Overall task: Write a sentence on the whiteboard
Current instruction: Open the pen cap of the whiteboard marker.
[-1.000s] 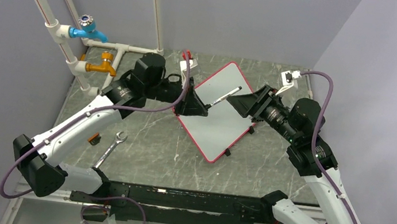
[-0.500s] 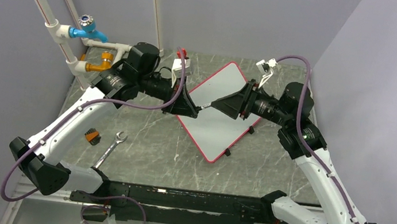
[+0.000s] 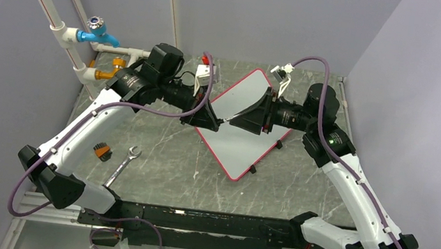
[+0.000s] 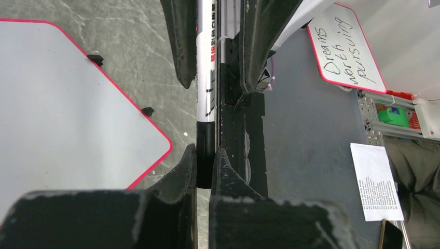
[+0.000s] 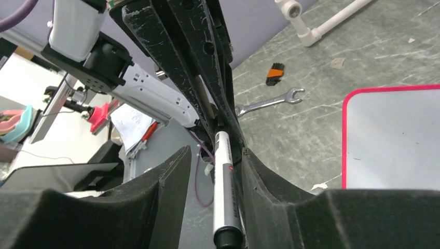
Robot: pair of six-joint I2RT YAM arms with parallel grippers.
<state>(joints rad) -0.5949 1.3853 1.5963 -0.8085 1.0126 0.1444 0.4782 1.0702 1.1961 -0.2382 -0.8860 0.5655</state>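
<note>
The whiteboard (image 3: 241, 146), white with a red rim, lies cornerwise on the table and is blank; no sentence shows on it. It also shows in the left wrist view (image 4: 62, 104) and the right wrist view (image 5: 394, 140). My two grippers meet tip to tip above its left corner, with a grey marker (image 4: 206, 78) held between them. My left gripper (image 4: 206, 153) is shut on the marker's black end. My right gripper (image 5: 214, 153) is open around the marker's body (image 5: 224, 192), which rests against one finger. In the top view the marker (image 3: 225, 121) is almost hidden.
A wrench (image 3: 122, 166) and a small orange-and-black brush (image 3: 100, 149) lie on the table's left side. Blue (image 3: 98, 34) and yellow (image 3: 112, 73) taps on white pipes stand at the back left. Another small board with writing (image 4: 345, 49) lies off the table.
My right gripper has slid left along the marker until its fingers surround the body and nearly touch my left gripper. My left gripper has kept its hold and shifted slightly left.
</note>
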